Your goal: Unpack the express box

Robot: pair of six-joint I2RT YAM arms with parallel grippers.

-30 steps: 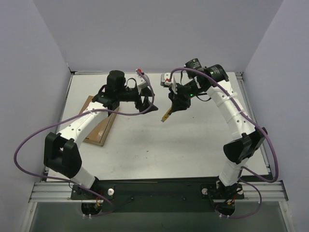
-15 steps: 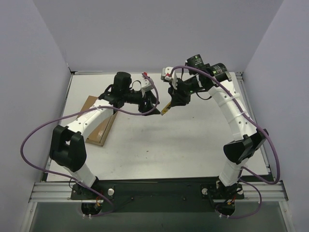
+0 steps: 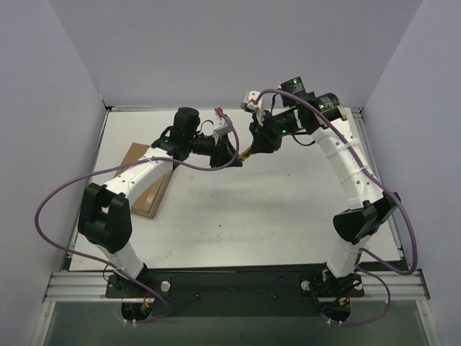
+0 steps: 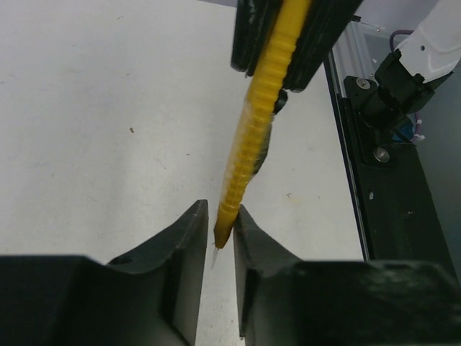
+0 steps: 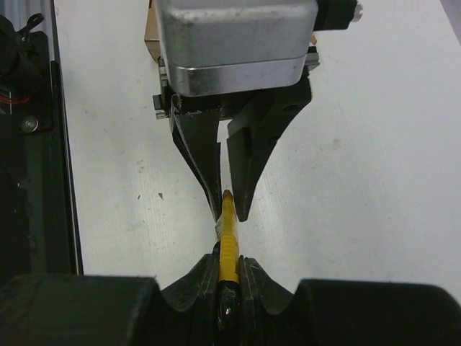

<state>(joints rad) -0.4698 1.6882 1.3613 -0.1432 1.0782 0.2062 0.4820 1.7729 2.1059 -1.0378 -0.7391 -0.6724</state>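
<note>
The express box (image 3: 142, 193), flat brown cardboard, lies at the table's left, partly under my left arm; a corner of the box (image 5: 152, 32) shows behind the left wrist. My right gripper (image 5: 229, 261) is shut on a yellow-handled tool (image 5: 228, 238), held above the table with its tip toward the left arm. My left gripper (image 4: 220, 216) has its jaws narrowly apart around the tool's (image 4: 258, 122) thin-bladed tip, which touches one finger while a slit shows beside the other. From above, both grippers meet mid-table at the back, left (image 3: 236, 156), right (image 3: 255, 147).
The white table (image 3: 288, 209) is walled by pale panels at the left, right and back. A black and aluminium rail (image 3: 230, 285) with both arm bases runs along the near edge. Purple cables loop off both arms.
My left arm swung right toward the tool and its jaws narrowed around the tip. The right gripper carried the tool a little up and back to meet it.
</note>
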